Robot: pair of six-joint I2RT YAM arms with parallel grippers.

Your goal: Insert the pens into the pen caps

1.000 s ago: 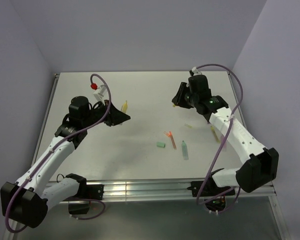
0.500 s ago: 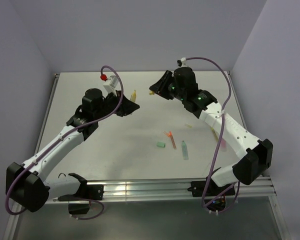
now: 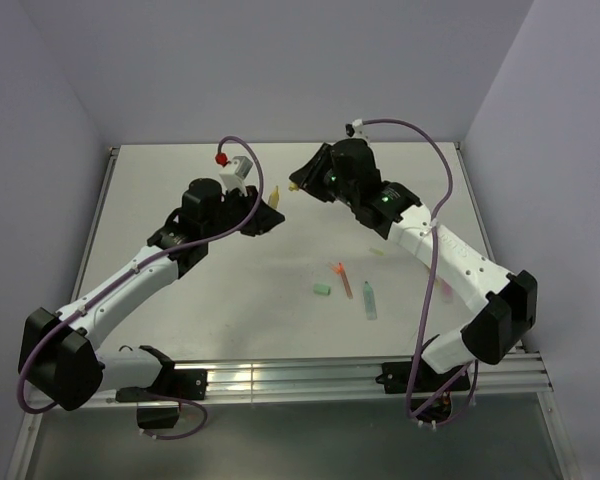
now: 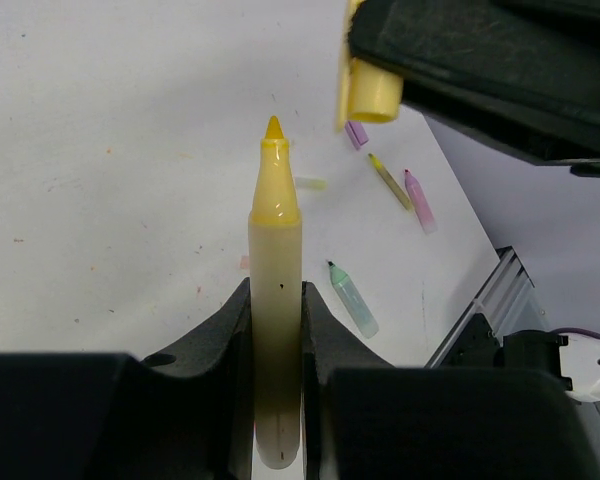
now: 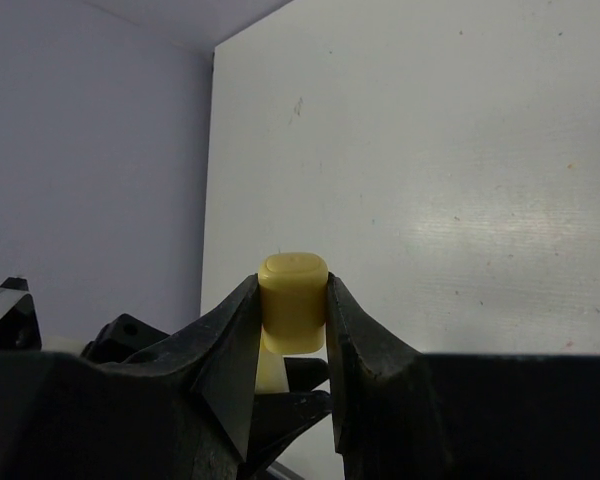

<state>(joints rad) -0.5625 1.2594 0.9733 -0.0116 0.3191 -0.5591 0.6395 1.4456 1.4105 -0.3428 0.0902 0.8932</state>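
My left gripper (image 3: 263, 213) is shut on a yellow pen (image 3: 275, 196), held in the air with its tip toward the right arm. In the left wrist view the pen (image 4: 275, 290) stands between my fingers (image 4: 216, 345), tip up. My right gripper (image 3: 307, 182) is shut on a yellow cap (image 3: 294, 186). That cap (image 4: 370, 92) hangs a little above and right of the pen tip, apart from it. In the right wrist view the cap (image 5: 293, 300) sits between my fingertips, with the pen tip (image 5: 270, 365) just behind it.
On the table lie an orange-red pen (image 3: 342, 279), a mint cap (image 3: 322, 290) and a mint-teal pen (image 3: 369, 300). The left wrist view shows the mint-teal pen (image 4: 352, 298), a purple cap (image 4: 356, 134), a yellow-olive pen (image 4: 390, 180) and a pink pen (image 4: 418, 200).
Both arms have swung toward each other over the back middle of the table. The yellow pen and the yellow cap have come from far apart to nearly touching.
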